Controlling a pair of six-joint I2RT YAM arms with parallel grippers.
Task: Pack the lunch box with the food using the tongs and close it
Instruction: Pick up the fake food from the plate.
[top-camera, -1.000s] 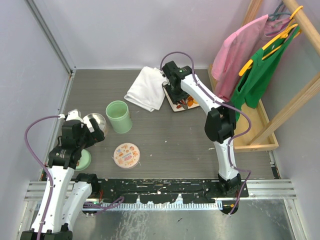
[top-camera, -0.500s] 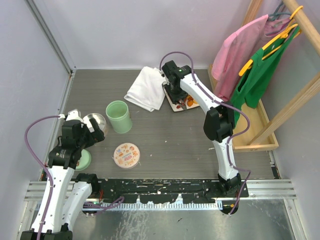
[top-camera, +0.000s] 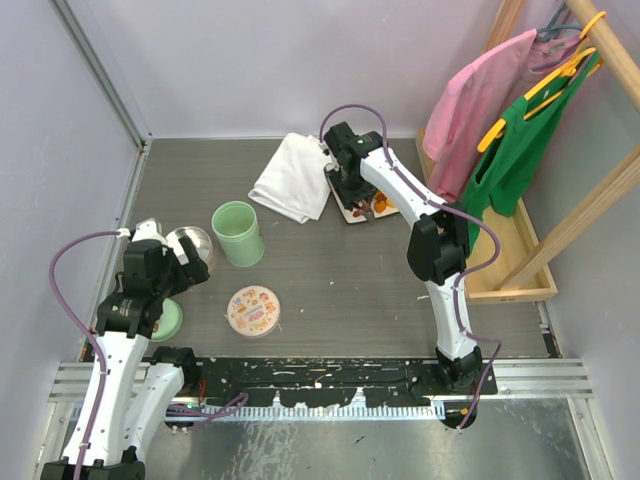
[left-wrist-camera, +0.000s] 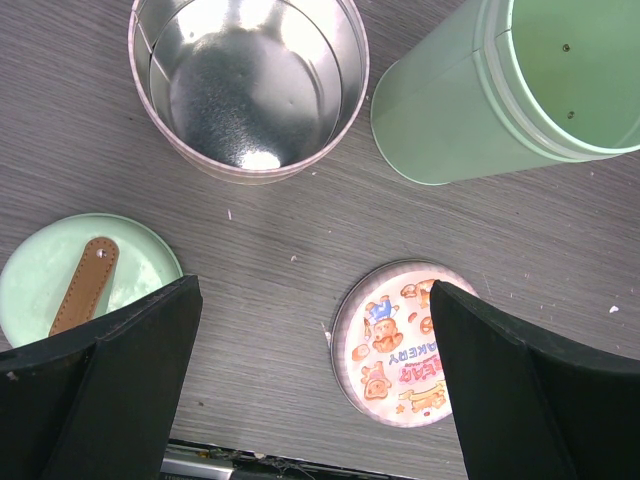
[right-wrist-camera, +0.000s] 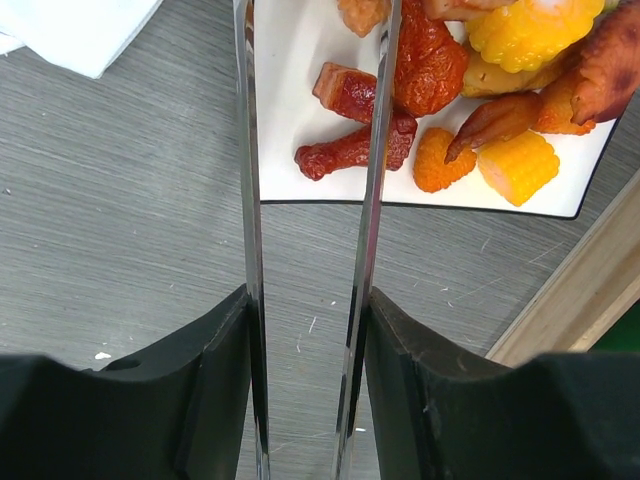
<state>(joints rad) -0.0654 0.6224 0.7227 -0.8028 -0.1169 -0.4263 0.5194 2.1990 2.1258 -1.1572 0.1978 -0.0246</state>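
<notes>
Grey tabletop (right-wrist-camera: 120, 200) is bearing probably light, slippery food (right-wrist-camera: 430, 60), best pinched mid-piece by stiff tongs (right-wrist-camera: 378, 150) the right gripper (right-wrist-camera: 308, 340) is squeezing; left gripper (left-wrist-camera: 312, 290) is gaping wide.

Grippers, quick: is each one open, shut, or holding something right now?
Left gripper: open, holding nothing.
Right gripper: closed on the metal tongs, whose arms stand slightly apart.

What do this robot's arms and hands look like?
The left arm and right arm are slim white tubes with chunky black joints, each trailing a purple cable. The left hand and right hand are matte black, with two broad fingers.
</notes>
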